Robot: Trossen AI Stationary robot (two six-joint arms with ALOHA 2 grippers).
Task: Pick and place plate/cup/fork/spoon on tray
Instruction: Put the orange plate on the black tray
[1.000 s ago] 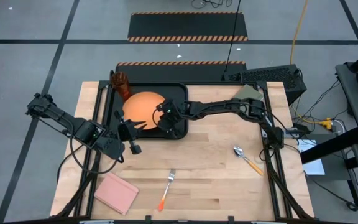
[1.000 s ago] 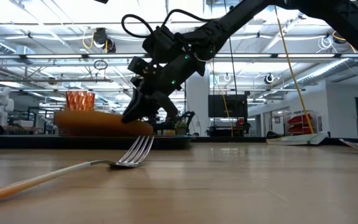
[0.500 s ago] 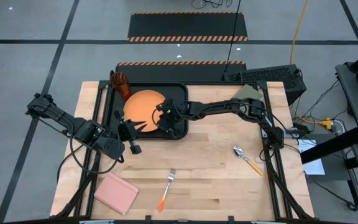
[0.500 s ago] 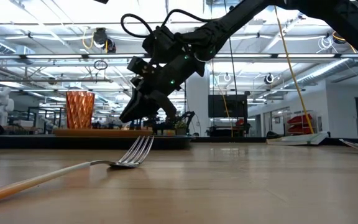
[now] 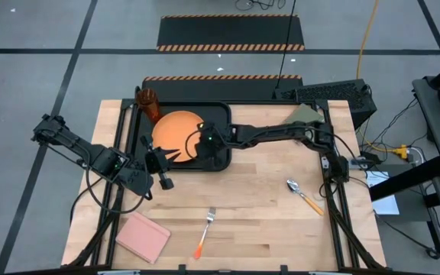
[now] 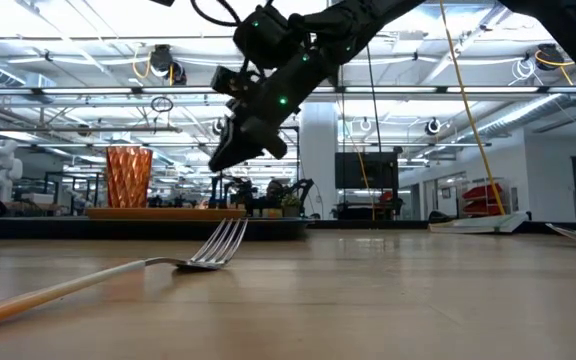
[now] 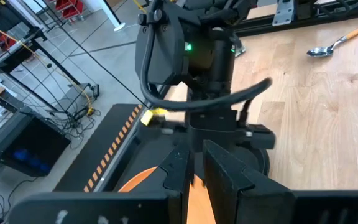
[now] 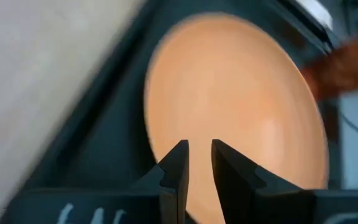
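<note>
Lying nearest on the desk (image 5: 266, 206), the fork (image 5: 205, 233) rests at 6 o'clock from the tray (image 5: 221, 114), the spoon (image 5: 304, 195) at 4 o'clock. The right tool (image 5: 198, 145) has risen since earlier, slightly open and empty above the flat orange plate (image 5: 176, 128) in the tray. The left tool (image 5: 161, 156), fingers nearly closed, waits at the plate's 7 o'clock. The cup (image 5: 149, 101) stands farthest.

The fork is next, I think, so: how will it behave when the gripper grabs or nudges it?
The fork lies flat on the bare wood, so it will probably slide or spin if pushed. Its slim orange handle looks stiff and light, and thin enough to pivot in a pinch. The curved tines rise slightly, perhaps giving an easier hold.
</note>
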